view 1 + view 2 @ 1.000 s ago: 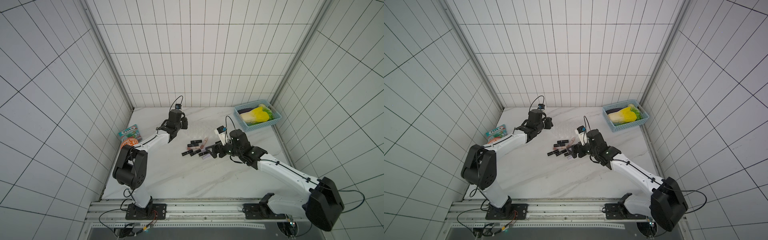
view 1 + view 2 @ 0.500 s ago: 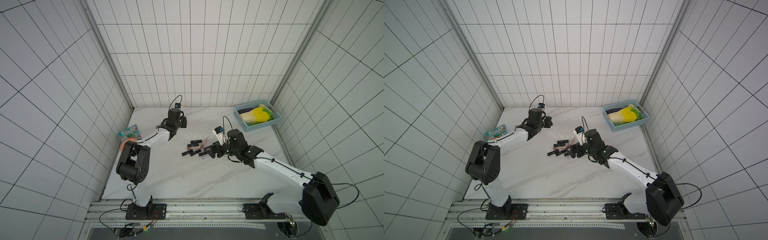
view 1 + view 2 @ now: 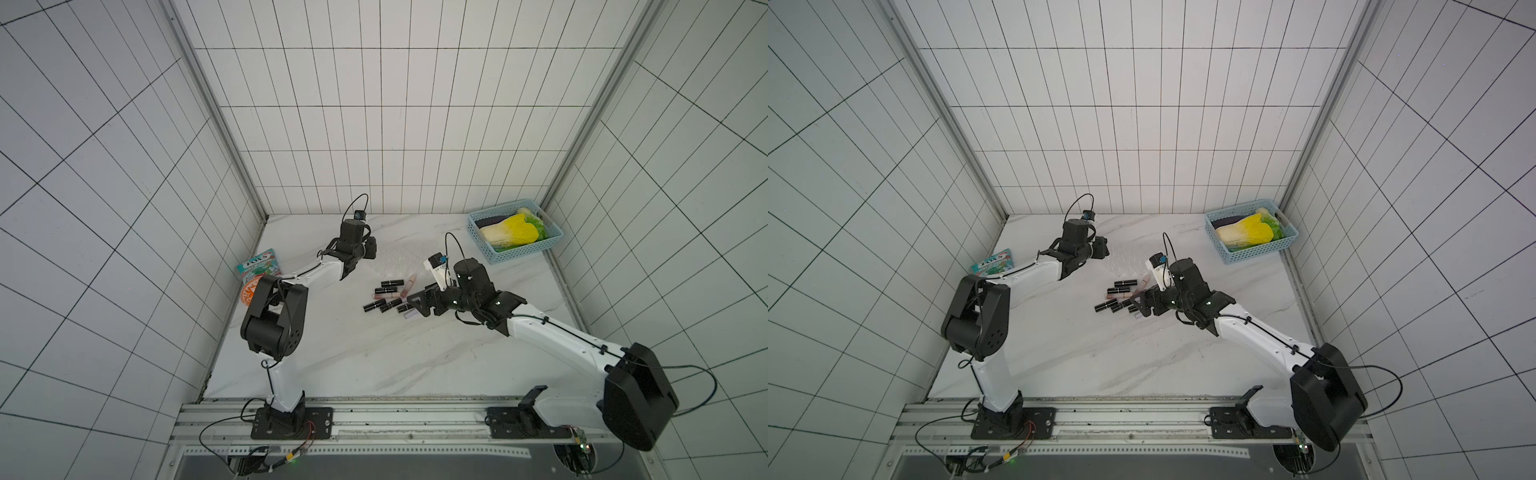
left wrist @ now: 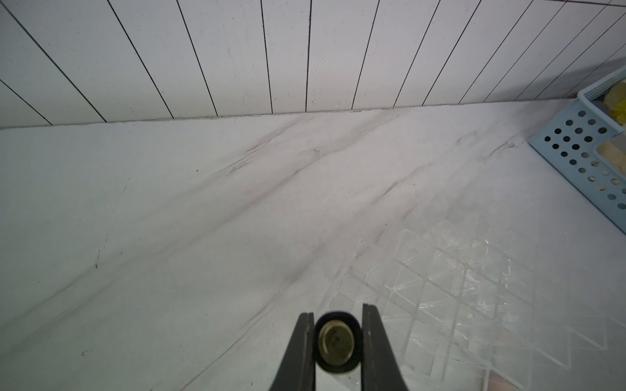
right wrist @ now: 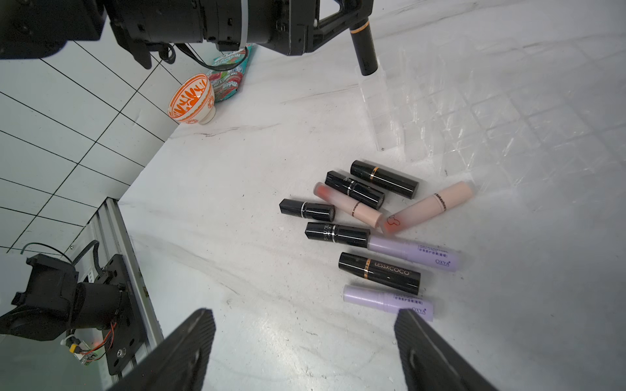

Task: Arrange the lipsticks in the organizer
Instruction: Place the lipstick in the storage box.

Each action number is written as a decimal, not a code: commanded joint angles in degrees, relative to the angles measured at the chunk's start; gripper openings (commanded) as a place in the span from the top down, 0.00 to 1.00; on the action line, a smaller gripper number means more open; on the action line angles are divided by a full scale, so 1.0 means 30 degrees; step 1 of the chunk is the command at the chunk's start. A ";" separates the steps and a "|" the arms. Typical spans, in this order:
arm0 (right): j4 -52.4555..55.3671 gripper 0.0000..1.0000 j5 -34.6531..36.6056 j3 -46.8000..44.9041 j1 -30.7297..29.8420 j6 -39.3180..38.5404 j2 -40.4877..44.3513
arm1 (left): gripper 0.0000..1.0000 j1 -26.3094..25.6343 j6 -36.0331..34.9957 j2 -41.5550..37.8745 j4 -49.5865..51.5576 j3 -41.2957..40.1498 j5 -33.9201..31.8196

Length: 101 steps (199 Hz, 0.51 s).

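**Both top views**
- Left gripper [image 3: 370, 252]: left of frame centre, at the left edge of the clear organizer [image 3: 395, 264]. The state of my jaws could not be told from here.
- Right gripper [image 3: 419, 305]: just right of the loose lipsticks [image 3: 386, 296], which lay flat on the marble table [image 3: 332, 353] directly below the organizer in the frame.
- Light-blue basket [image 3: 505, 258]: upper right of the table, holding a napa cabbage [image 3: 509, 232].
- Snack pouch [image 3: 258, 266] and orange-patterned bowl [image 3: 248, 293]: left edge of the table, touching.

**Left wrist view**
- My left jaws were clamped on one black lipstick [image 4: 337, 342], seen end-on as a brassy disc in a black ring.
- The organizer's square slots [image 4: 457, 281] lay just beside the held tube.
- A corner of the basket [image 4: 576, 145] showed beyond them.

**Right wrist view**
- My right jaws stood wide apart and held nothing. They hung over bare marble next to the pile.
- There were nine loose tubes: five black, two pale pink and two lavender.
- The nearest lavender tube [image 5: 388, 302] had one end at a fingertip [image 5: 433, 355].
- The tube in my left gripper carried a gold band and hung nearly upright.
- Its lower end was at the organizer's corner slot. I could not tell whether it was inside.
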State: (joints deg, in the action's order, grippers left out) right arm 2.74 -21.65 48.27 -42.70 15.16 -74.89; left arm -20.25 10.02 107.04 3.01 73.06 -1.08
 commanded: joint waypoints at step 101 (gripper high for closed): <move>0.4162 0.13 0.1076 0.2114 0.0141 -0.2327 -0.0712 | 0.40 -0.0632 0.0968 -0.3386 0.0199 -0.1580 -0.0123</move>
State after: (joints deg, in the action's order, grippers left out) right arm 7.35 -21.34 49.15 -42.70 12.75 -75.13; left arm -21.96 10.22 104.64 4.19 71.33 -1.67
